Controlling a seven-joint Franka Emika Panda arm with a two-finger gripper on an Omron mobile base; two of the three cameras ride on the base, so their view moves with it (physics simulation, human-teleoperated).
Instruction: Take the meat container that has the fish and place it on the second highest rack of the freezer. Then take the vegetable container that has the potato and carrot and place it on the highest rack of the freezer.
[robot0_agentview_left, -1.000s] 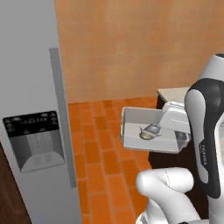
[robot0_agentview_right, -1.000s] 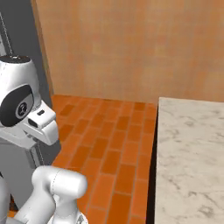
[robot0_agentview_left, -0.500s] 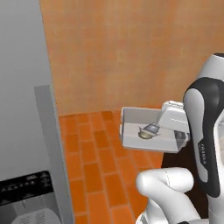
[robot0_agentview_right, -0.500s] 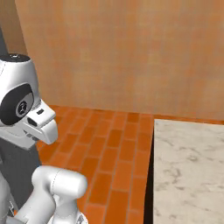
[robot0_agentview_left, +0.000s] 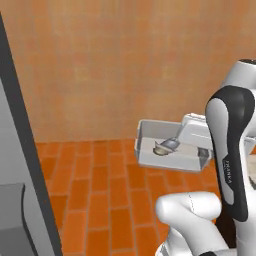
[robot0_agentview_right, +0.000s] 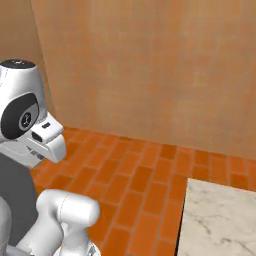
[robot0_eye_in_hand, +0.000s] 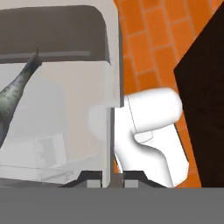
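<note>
Base turned, freezer (robot0_agentview_left: 20, 165) slid left. Gripper (robot0_eye_in_hand: 106, 181) clamped on meat container (robot0_agentview_left: 172, 146) wall (fish (robot0_agentview_left: 166, 146) inside). You keep tray level, swing slow toward second-highest rack.

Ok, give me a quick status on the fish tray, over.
Gripper shut on the tray wall. Fish inside, tray held above the brick floor. Freezer at the left edge, nothing in between.

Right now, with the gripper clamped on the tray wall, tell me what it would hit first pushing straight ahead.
The gripper is shut on the meat container wall, so container and fish travel along; beyond lies brick floor, though depth is unclear.
</note>
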